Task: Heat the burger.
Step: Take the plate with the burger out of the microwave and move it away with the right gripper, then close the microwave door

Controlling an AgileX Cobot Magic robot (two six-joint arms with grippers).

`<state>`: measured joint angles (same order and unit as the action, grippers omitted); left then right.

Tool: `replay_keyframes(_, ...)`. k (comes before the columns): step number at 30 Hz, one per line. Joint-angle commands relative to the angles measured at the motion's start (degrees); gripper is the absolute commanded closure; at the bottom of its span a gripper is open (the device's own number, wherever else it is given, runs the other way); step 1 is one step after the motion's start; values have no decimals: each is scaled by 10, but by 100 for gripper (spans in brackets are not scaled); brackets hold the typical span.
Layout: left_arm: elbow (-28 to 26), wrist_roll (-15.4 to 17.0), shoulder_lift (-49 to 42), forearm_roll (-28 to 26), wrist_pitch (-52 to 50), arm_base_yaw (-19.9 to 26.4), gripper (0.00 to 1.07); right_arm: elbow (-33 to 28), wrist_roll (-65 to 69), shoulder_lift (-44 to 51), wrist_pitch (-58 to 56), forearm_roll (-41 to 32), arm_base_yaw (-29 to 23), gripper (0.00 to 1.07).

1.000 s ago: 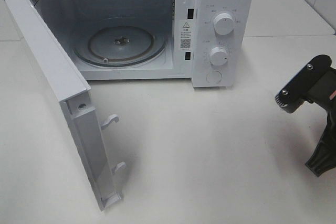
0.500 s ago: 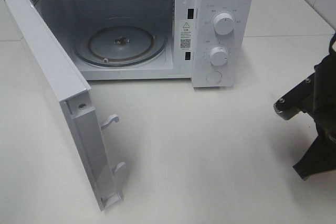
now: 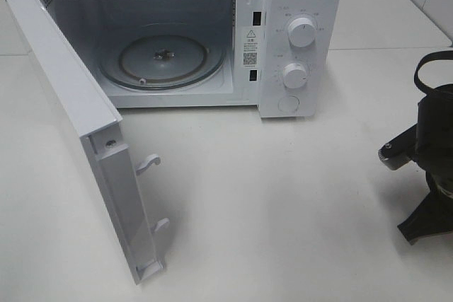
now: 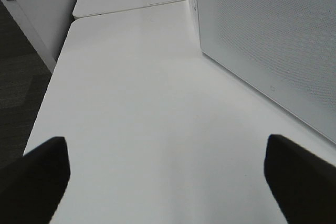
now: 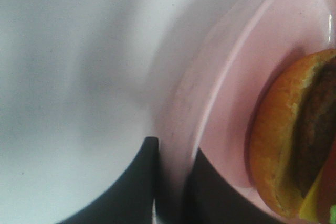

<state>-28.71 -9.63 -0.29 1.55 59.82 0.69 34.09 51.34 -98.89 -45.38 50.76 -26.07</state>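
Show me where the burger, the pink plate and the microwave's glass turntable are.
burger (image 5: 286,129): right wrist view, on the golden-brown bun.
pink plate (image 5: 231,93): right wrist view, on its bare inner surface beside the burger.
glass turntable (image 3: 191,58): exterior high view, on the glass right of its hub.

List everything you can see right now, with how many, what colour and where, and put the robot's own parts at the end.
microwave: one, white, back of the table, cavity bare.
microwave door: one, white, swung open on the left.
turntable: one, clear glass, inside the microwave.
knobs: two, white, on the microwave's front panel.
table: one, white.
plate: one, pink, rim pinched by the right gripper.
burger: one, golden-brown bun, on the plate.
left gripper: one, black, open, above the table beside the door.
right gripper: one, black, shut on the plate.
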Motion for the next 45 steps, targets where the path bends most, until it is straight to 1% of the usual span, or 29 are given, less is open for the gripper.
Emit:
replay_keyframes(1, 1, 2, -10, -3, -3, 3, 14, 1, 10, -3, -17, 33, 6, 103)
replay_keyframes(4, 1, 2, -10, -3, -3, 3, 14, 1, 10, -6, -4, 39, 6, 100)
replay_keyframes(5, 1, 2, -10, -3, -3, 3, 14, 1, 10, -6, 6, 40, 6, 97)
replay_keyframes(6, 1, 2, -10, -3, -3, 3, 14, 1, 10, -6, 6, 40, 6, 97)
replay_keyframes(7, 1, 2, -10, -3, -3, 3, 14, 1, 10, -6, 17, 40, 6, 94)
replay_keyframes(9, 1, 2, -10, -3, -3, 3, 14, 1, 10, -6, 19, 40, 6, 92)
replay_keyframes(10, 1, 2, -10, -3, -3, 3, 14, 1, 10, -6, 19, 40, 6, 89)
replay_keyframes(11, 1, 2, -10, -3, -3, 3, 14, 1, 10, -6, 19, 40, 6, 89)
replay_keyframes(13, 1, 2, -10, -3, -3, 3, 14, 1, 10, -6, 18, 34, 6, 82)
replay_keyframes(14, 1, 2, -10, -3, -3, 3, 14, 1, 10, -6, 18, 34, 6, 82)
replay_keyframes(15, 1, 2, -10, -3, -3, 3, 14, 1, 10, -6, 17, 24, 6, 76)
replay_keyframes(16, 1, 2, -10, -3, -3, 3, 14, 1, 10, -6, 17, 16, 6, 73)
replay_keyframes(17, 1, 2, -10, -3, -3, 3, 14, 1, 10, -6, 17, 16, 6, 73)
replay_keyframes(18, 1, 2, -10, -3, -3, 3, 14, 1, 8, -5, 17, 3, 5, 68)
replay_keyframes(19, 1, 2, -10, -3, -3, 3, 14, 1, 8, -5, 17, 3, 5, 68)
replay_keyframes(20, 1, 2, -10, -3, -3, 3, 14, 1, 2, -1, 17, -7, 5, 64)
replay_keyframes(23, 1, 2, -10, -3, -3, 3, 14, 1, -19, 17, 17, -30, 5, 61)
replay_keyframes(27, 1, 2, -10, -3, -3, 3, 14, 1, -54, 43, 17, -56, 5, 61)
replay_keyframes(29, 1, 2, -10, -3, -3, 3, 14, 1, -131, 89, 19, -113, 5, 59)
replay_keyframes(30, 1, 2, -10, -3, -3, 3, 14, 1, -131, 89, 19, -113, 5, 59)
replay_keyframes(31, 1, 2, -10, -3, -3, 3, 14, 1, -155, 104, 19, -130, 5, 55)
replay_keyframes(32, 1, 2, -10, -3, -3, 3, 14, 1, -155, 104, 19, -130, 5, 55)
replay_keyframes(34, 1, 2, -10, -3, -3, 3, 14, 5, -221, 152, 15, -184, 5, 44)
replay_keyframes(35, 1, 2, -10, -3, -3, 3, 14, 5, -221, 152, 15, -184, 5, 44)
replay_keyframes(37, 1, 2, -10, -3, -3, 3, 14, 6, -302, 217, -3, -266, 5, 29)
replay_keyframes(38, 1, 2, -10, -3, -3, 3, 14, 6, -302, 217, -3, -266, 5, 29)
replay_keyframes(40, 1, 2, -10, -3, -3, 3, 14, 6, -345, 270, -27, -311, 5, 24)
replay_keyframes(43, 1, 2, -10, -3, -3, 3, 14, 6, -365, 288, -40, -325, 5, 24)
replay_keyframes(45, 1, 2, -10, -3, -3, 3, 14, 6, -415, 355, -64, -369, 5, 26)
